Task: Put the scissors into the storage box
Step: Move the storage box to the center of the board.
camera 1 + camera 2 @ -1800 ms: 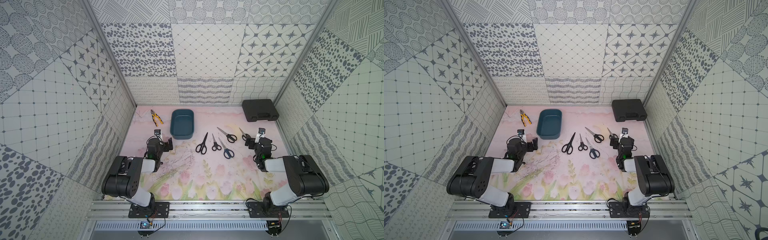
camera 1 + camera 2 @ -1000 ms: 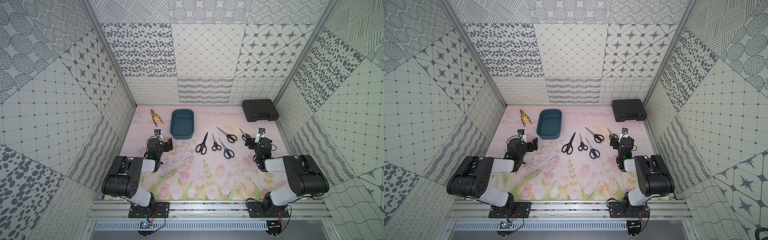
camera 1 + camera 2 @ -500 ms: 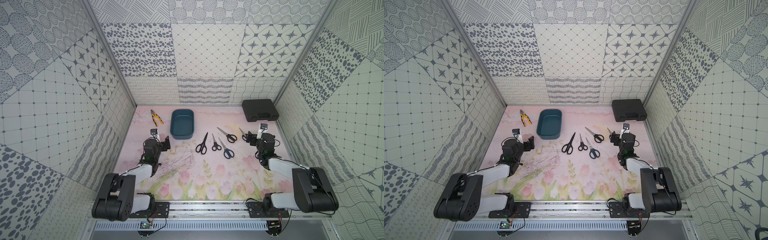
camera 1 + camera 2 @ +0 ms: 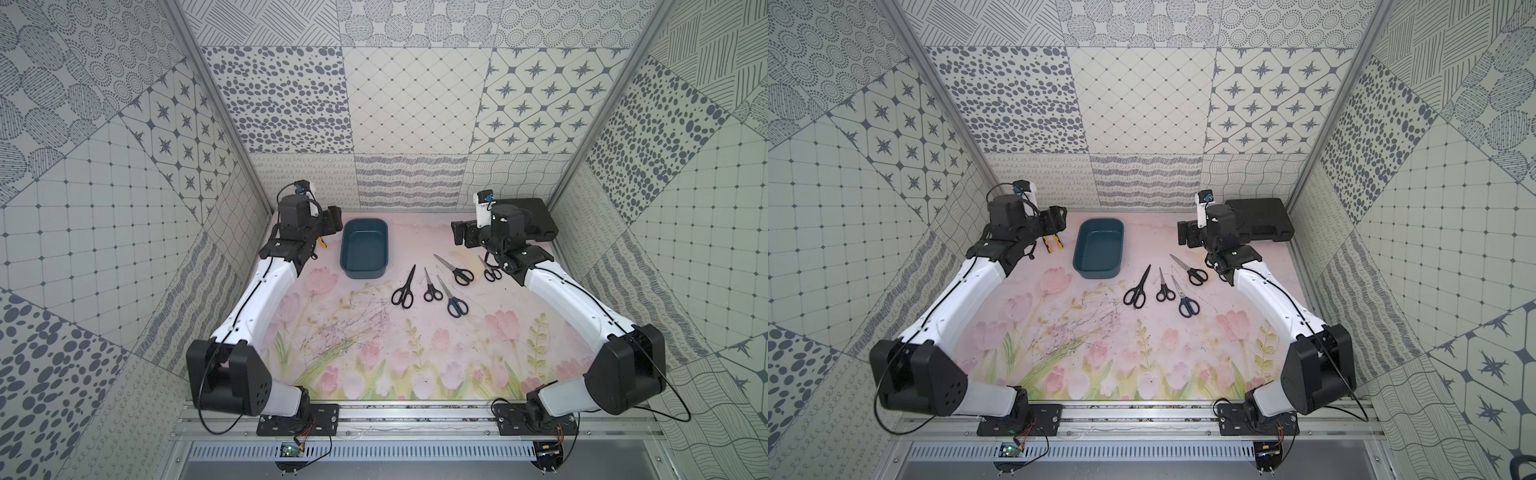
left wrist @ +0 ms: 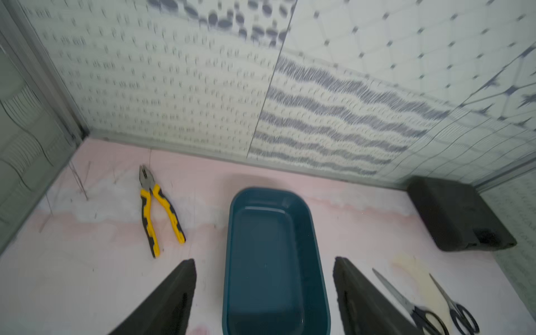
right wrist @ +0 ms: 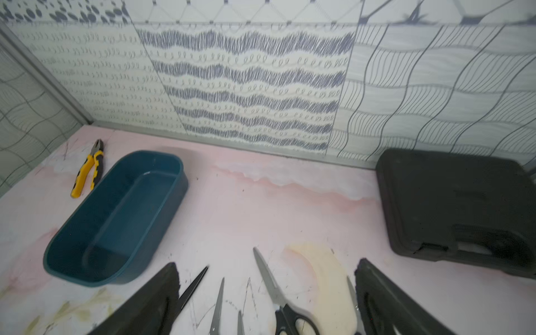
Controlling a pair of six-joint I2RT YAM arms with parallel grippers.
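Note:
The storage box [image 4: 364, 249], a dark teal tub, stands empty at the back of the mat; it shows in both top views [image 4: 1099, 249]. To its right several scissors lie flat: a long black pair [image 4: 404, 289], a small black pair [image 4: 431, 286], a blue-handled pair [image 4: 454, 299], a black pair [image 4: 457, 272], and a small pair [image 4: 490, 270] beside my right arm. My left gripper [image 5: 264, 260] hangs open beside the box's left side, holding nothing. My right gripper [image 6: 267, 263] hovers open over the blades of the scissors [image 6: 278, 293], holding nothing.
Yellow-and-black pliers [image 5: 158, 208] lie left of the box near the back left corner. A flat black hard case [image 6: 455, 208] sits at the back right, just behind my right wrist. Patterned walls close in the mat on three sides.
Both arms have unfolded from their low rest near the front and reached toward the back: the left gripper now hangs by the box, the right one over the scissors.

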